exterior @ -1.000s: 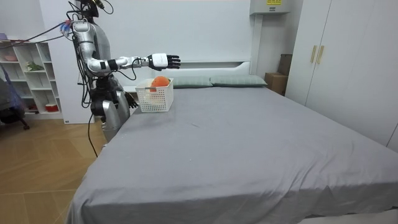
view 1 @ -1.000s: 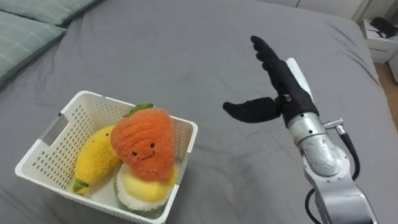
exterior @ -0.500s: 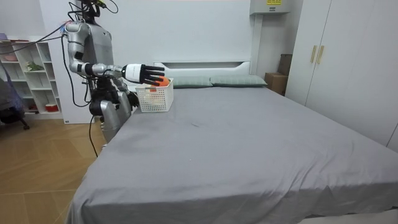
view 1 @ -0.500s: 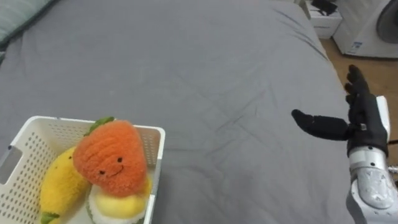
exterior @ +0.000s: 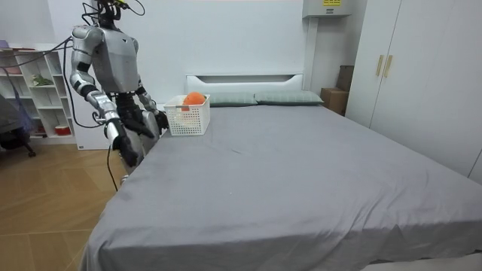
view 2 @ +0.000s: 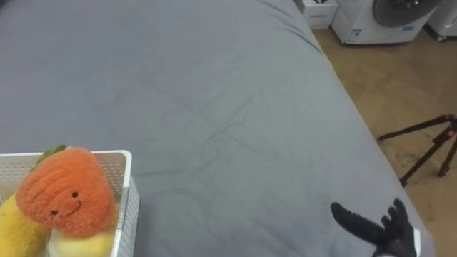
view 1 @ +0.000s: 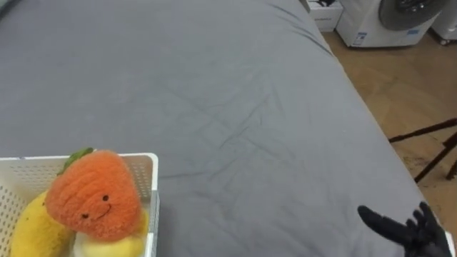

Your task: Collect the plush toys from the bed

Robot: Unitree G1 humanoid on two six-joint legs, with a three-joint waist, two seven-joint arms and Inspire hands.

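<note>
The right hand (view 1: 420, 234) sits lowest and nearest, at the bed's edge, its dark fingers spread wide and straight and holding nothing. Well off to its left, across bare sheet, stands the white perforated basket (view 1: 153, 191), and the toys are in it. An orange plush fruit (view 1: 93, 203) with a stitched smile and a green leaf rides on top. A yellow plush (view 1: 27, 232) is wedged on its far side from the hand, and a pale yellow plush (view 1: 111, 245) lies underneath.

These look light, soft and squashy, neither slippery nor breakable. A broad curl round the fattest part of the body should hold one, and the pile will give under the fingers. The basket looks stiff but light, and is best taken by its rim.

Beyond the hand the grey bedsheet (view 1: 214, 93) runs away in shallow creases. To the hand's right and farther off, black tripod legs (view 1: 428, 143) stand on the wooden floor (view 1: 385, 78), and farthest away is a white appliance (view 1: 389, 21).

In the room view the robot stands at the bedside by the basket. Its left hand (exterior: 154, 120) is low by its hip, too small to tell its fingers.
</note>
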